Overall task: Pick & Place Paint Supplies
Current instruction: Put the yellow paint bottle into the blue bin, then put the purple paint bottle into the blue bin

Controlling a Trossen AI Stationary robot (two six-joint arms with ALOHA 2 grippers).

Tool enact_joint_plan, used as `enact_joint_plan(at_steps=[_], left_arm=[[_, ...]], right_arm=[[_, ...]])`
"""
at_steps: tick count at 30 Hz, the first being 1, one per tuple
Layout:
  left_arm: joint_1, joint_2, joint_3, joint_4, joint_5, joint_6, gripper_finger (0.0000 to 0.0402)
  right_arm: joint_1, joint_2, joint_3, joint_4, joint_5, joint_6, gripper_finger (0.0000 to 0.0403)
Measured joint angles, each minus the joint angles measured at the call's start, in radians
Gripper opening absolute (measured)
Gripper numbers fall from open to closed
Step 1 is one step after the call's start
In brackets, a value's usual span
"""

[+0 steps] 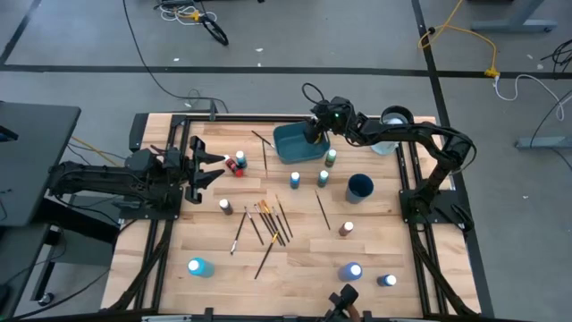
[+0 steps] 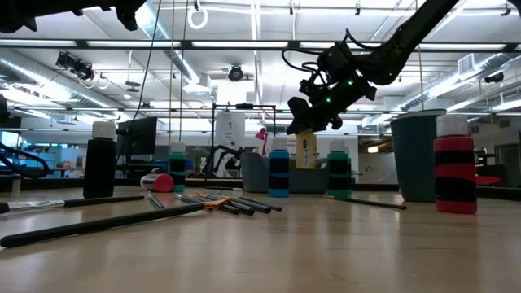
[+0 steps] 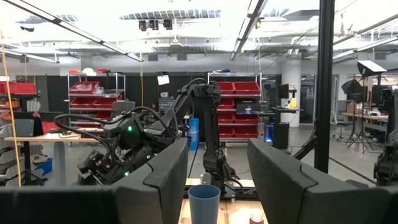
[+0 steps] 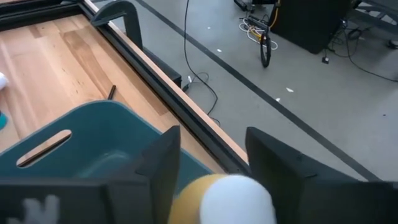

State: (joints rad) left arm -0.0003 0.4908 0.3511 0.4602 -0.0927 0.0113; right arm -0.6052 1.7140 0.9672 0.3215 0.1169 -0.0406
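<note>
Yellow bottle (image 4: 221, 198) sits between the right gripper (image 1: 313, 132)'s parting jaws above the far teal bin (image 1: 295, 145), apparently mid-drop; next, clearing away. Left gripper (image 1: 207, 168) waits, part-open, empty.

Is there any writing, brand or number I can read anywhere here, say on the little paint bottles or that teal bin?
None can be read.
Paint bottles: dark bands only, no legible label.
Teal bin: plain walls, a handle slot, no print.
White sign hung in the room behind: too small to read.
Red shelf bins: no readable tags.
</note>
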Motion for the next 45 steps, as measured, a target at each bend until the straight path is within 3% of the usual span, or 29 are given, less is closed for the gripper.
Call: enact_joint_plan(at_steps=[7,20,27,38,40,45], left_arm=[[0.000,0.000,0.000,0.000,0.004,0.000,0.0175],[0.000,0.000,0.000,-0.003,0.013,0.000,0.0175],[0.000,0.000,0.000,-0.003,0.114,0.000,0.0175],[0.000,0.000,0.000,-0.007,0.109,0.000,0.0175],[0.000,0.000,0.000,-0.010,0.109,0.000,0.0175],[0.000,0.000,0.000,-0.010,0.109,0.000,0.0175]], right_arm=[[0.013,-0.062,0.000,-0.030,0.000,-0.024,0.0235],[0.140,-0.318,0.000,-0.327,-0.002,-0.106,0.0224],[0.263,-0.452,0.000,-0.493,-0.003,-0.113,0.0224],[0.509,-0.546,0.000,-0.657,-0.006,-0.082,0.0223],[0.554,-0.552,0.000,-0.686,-0.032,-0.071,0.0223],[0.663,-0.559,0.000,-0.742,-0.219,-0.045,0.0223]])
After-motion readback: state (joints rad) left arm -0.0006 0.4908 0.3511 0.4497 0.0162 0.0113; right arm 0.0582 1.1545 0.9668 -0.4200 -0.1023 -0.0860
